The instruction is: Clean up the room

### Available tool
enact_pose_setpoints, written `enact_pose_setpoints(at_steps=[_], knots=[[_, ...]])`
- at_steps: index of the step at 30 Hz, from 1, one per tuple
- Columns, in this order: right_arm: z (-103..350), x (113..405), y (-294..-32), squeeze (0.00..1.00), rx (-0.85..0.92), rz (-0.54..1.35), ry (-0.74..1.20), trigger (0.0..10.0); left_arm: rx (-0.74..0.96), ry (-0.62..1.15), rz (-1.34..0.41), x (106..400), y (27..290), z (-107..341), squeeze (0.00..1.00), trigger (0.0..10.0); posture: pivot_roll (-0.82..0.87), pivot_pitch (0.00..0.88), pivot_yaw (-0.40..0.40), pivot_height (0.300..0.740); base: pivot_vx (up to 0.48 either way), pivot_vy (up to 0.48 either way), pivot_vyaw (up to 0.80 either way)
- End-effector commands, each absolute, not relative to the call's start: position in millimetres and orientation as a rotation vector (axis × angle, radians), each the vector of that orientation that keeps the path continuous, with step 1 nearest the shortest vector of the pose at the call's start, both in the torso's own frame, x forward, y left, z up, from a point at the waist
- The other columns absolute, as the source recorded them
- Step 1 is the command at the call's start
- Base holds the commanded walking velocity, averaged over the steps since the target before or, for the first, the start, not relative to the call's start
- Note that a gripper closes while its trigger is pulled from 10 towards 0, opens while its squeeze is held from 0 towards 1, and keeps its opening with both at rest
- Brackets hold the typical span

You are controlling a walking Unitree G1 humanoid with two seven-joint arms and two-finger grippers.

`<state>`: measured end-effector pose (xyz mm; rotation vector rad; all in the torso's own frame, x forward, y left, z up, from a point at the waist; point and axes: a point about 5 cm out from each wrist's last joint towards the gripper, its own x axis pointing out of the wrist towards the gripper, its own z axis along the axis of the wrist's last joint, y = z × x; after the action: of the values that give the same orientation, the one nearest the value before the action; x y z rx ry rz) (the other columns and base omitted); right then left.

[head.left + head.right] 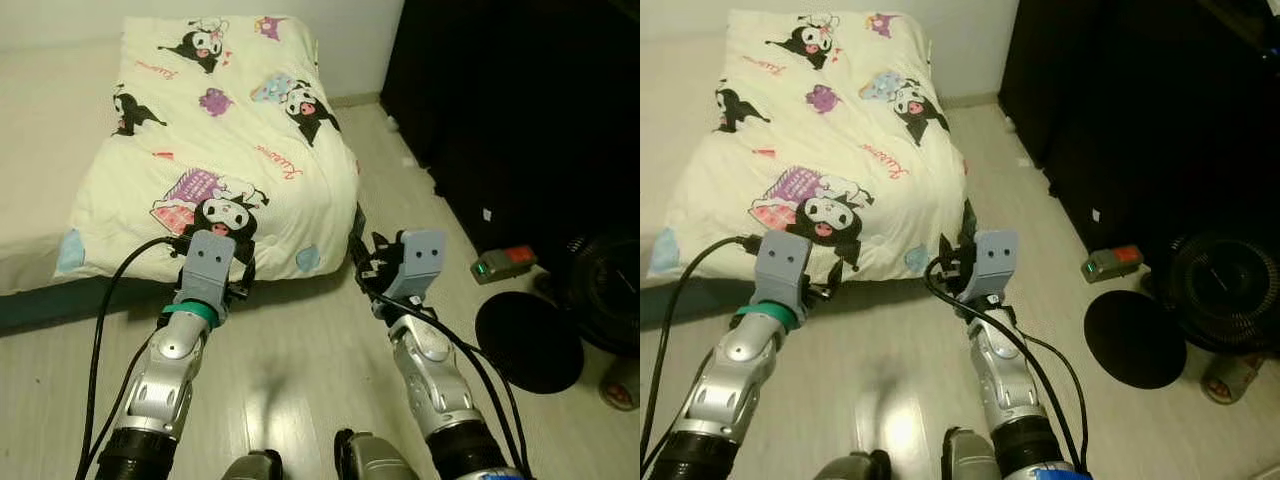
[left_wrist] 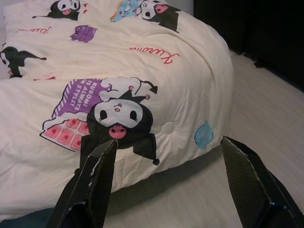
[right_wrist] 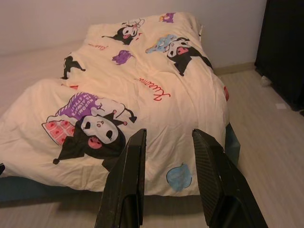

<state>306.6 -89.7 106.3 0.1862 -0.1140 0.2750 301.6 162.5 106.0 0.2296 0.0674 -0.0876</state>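
Both tools raised before the bed

The cartoon-print quilt (image 1: 215, 140) lies on the low bed, draping its near edge. Left tool (image 2: 166, 180) gapes wide, empty; right tool (image 3: 168, 175) (narrower gap) holds nothing, both arms reaching forward over wooden floor (image 1: 300, 370)

We were in somebody's bedroom, pretty clearly a home. A low mattress (image 1: 40, 300) sat right on the pale wood-look floor (image 1: 300, 370), covered by a cream cartoon-print comforter (image 1: 220, 130). Off to the right we had a black floor fan (image 1: 1225, 290), a power strip (image 1: 503, 263) and some dark furniture (image 1: 520, 100) along the wall.
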Motion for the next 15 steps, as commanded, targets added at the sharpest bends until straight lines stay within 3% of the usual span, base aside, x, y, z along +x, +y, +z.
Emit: enact_pose_setpoints(at_steps=[1,15], knots=[[100,303,-92,0.00,0.186,0.265,-0.092,10.0,0.221,0.103,-0.091,298,162,98,0.00,10.0,-0.02,0.079,0.020,0.740,0.000,0.000,0.00],[81,298,-84,0.00,0.124,0.311,-0.012,10.0,0.053,0.256,-0.133,286,163,72,0.00,10.0,-0.02,0.072,0.016,0.740,0.000,0.000,0.00]])
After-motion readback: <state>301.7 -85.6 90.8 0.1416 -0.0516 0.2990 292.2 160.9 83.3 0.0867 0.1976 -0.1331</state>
